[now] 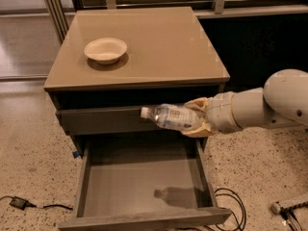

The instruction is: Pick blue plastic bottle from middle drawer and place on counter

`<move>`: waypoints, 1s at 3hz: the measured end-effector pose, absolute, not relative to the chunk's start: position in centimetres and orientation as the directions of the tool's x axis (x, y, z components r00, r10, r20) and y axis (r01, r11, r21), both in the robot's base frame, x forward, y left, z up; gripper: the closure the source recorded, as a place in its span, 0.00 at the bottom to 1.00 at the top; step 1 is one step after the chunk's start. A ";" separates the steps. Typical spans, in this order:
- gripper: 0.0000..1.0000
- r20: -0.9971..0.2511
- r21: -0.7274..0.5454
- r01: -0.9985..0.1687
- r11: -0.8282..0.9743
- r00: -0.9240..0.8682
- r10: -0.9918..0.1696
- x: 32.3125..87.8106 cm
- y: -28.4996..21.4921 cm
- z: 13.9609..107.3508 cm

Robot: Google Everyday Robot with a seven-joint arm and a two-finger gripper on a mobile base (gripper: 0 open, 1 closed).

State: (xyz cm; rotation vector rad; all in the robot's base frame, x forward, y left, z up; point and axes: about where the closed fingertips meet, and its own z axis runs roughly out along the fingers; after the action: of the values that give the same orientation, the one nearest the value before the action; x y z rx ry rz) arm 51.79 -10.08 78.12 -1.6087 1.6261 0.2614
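My gripper (196,118) is shut on the blue plastic bottle (168,118), a small clear bottle with a pale label and white cap. It holds the bottle level, cap to the left, in the air in front of the shut top drawer front. The middle drawer (144,177) stands pulled out below, its grey floor bare apart from the bottle's shadow. The counter (159,42), a glossy tan top, lies above and behind the bottle. My white arm reaches in from the right.
A white bowl (105,49) sits on the counter's left side. Black cables (231,201) lie on the speckled floor at the drawer's right, and a small plug with its cord (19,202) at the left. A dark wall and railing stand behind the cabinet.
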 end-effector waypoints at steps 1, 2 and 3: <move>1.00 -0.602 -0.505 -0.855 0.116 0.253 -0.758 49.5 -12.0 86.7; 1.00 -0.602 -0.504 -0.856 0.117 0.251 -0.758 49.5 -11.9 86.5; 1.00 -0.581 -0.513 -0.854 0.089 0.269 -0.768 50.7 -11.5 86.9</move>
State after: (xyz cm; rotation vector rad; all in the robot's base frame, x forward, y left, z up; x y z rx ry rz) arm 50.68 -11.54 86.90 -1.6817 1.5060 0.1260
